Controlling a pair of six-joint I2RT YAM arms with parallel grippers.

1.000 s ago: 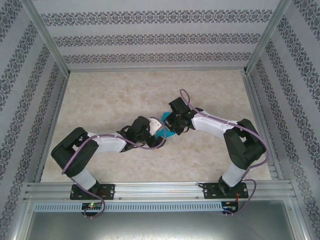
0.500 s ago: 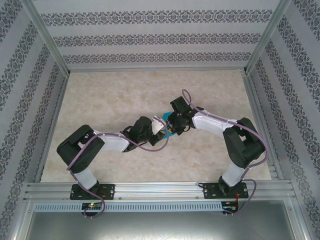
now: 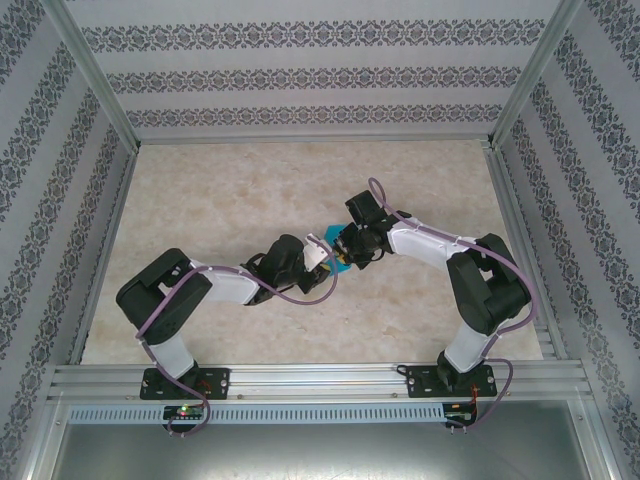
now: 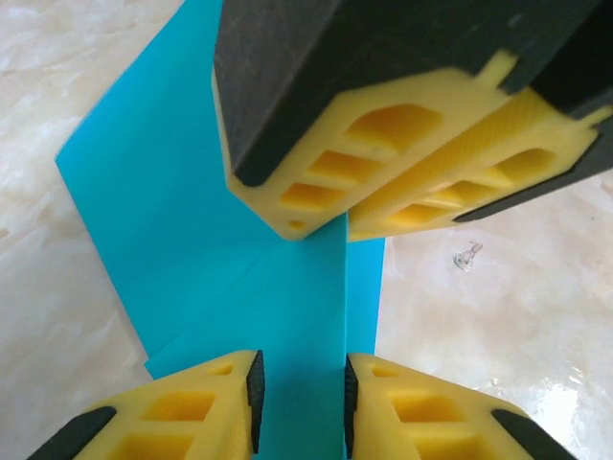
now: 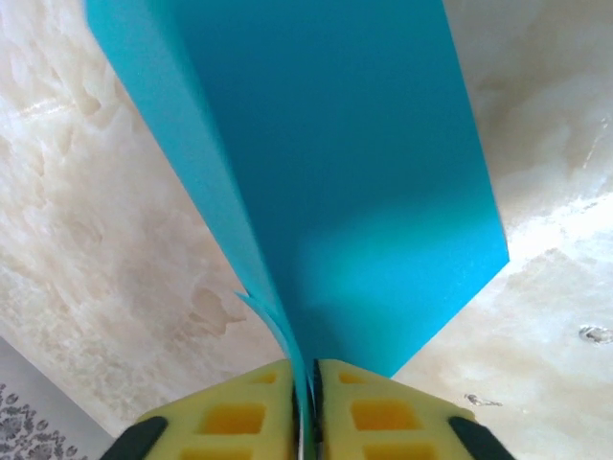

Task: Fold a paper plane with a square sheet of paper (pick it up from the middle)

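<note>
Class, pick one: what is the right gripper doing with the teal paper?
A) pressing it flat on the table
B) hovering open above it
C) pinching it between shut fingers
C: the right gripper is shut on the teal paper, with no gap at the tips.

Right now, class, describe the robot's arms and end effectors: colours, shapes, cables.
The left arm and right arm have white links, bulky black joints and looping purple cables. The left end effector and right end effector have yellow fingers with moulded cut-outs, black-backed.
</note>
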